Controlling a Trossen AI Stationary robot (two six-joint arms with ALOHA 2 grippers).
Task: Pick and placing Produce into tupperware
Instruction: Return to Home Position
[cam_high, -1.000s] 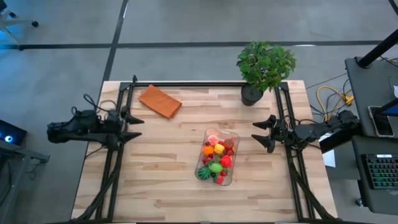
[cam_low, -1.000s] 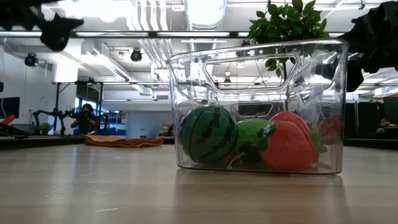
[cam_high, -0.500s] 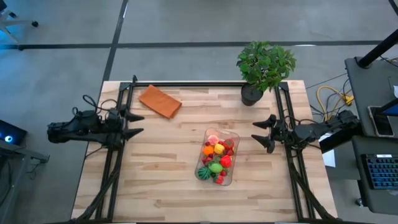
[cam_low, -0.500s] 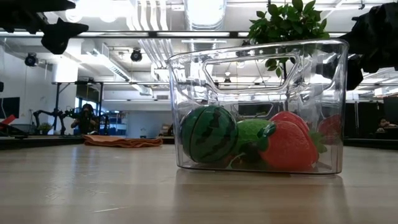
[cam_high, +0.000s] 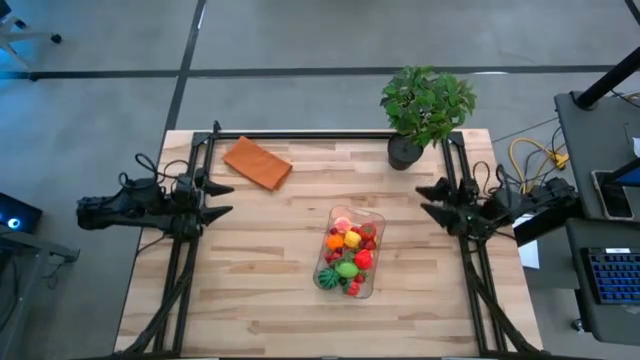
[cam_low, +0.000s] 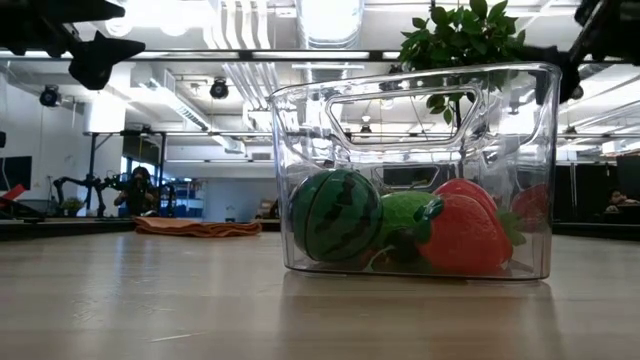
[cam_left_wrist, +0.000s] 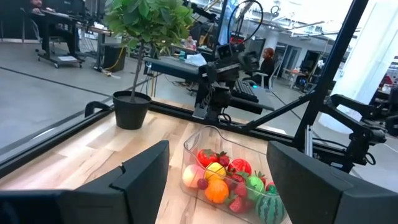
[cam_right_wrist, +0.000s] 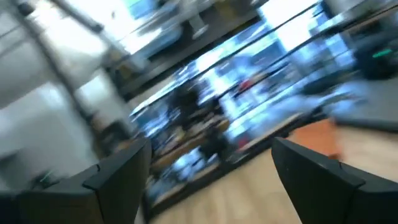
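The tupperware (cam_high: 351, 252), a clear lidless tub, stands on the table right of centre. It holds the produce (cam_high: 346, 256): red, orange, yellow and green toy pieces. The low view shows the tupperware (cam_low: 420, 120) close up, with a toy watermelon (cam_low: 335, 215) and a strawberry (cam_low: 462, 236) inside. My left gripper (cam_high: 226, 199) hovers open at the table's left side, pointing at the tub, and its wrist view shows the tupperware (cam_left_wrist: 199, 140) ahead. My right gripper (cam_high: 420, 199) hangs open at the right side, apart from the tub; its own view (cam_right_wrist: 211, 180) is blurred.
A potted leafy plant (cam_high: 425, 108) stands at the far right corner. A flat orange-brown pad (cam_high: 257, 163) lies at the far left. Black frame rails (cam_high: 183, 270) run along both side edges. Bare wood (cam_high: 260, 270) lies near and left of the tub.
My right gripper has risen, swinging as it went; its wrist view is motion-blurred. It stays open. The tupperware and produce have not moved.
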